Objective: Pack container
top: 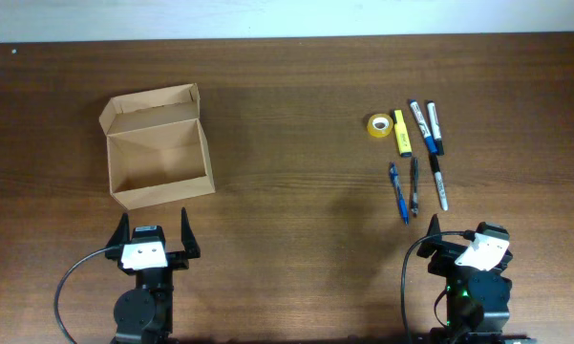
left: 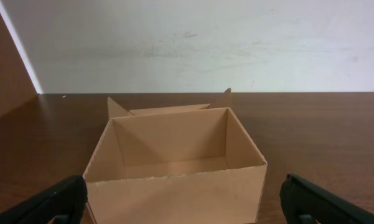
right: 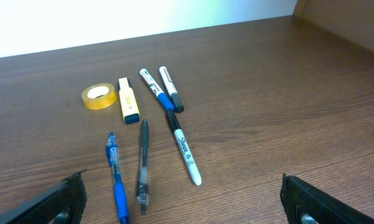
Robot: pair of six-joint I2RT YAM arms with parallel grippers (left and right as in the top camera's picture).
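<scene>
Matt cardboard container (top: pixel 159 153), wood-grain table (top: pixel 296 96)

Noted: plain tan rectangular cardboard container (top: pixel 160 195); dark brown wood-grain counter (top: pixel 296 105); translucent yellow tape roll (top: pixel 379 125); yellow plastic highlighter (top: pixel 401 133); blue ballpoint pen (top: pixel 399 194); white-barrelled marker (top: pixel 440 189), black lettering.

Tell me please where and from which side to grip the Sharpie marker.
Grip the Sharpie marker at mid-barrel, coming straight down with the right gripper, jaws set across its width. It lies flat on the table, its near half clear of the black pen; its far end sits close to the blue-capped marker.
</scene>
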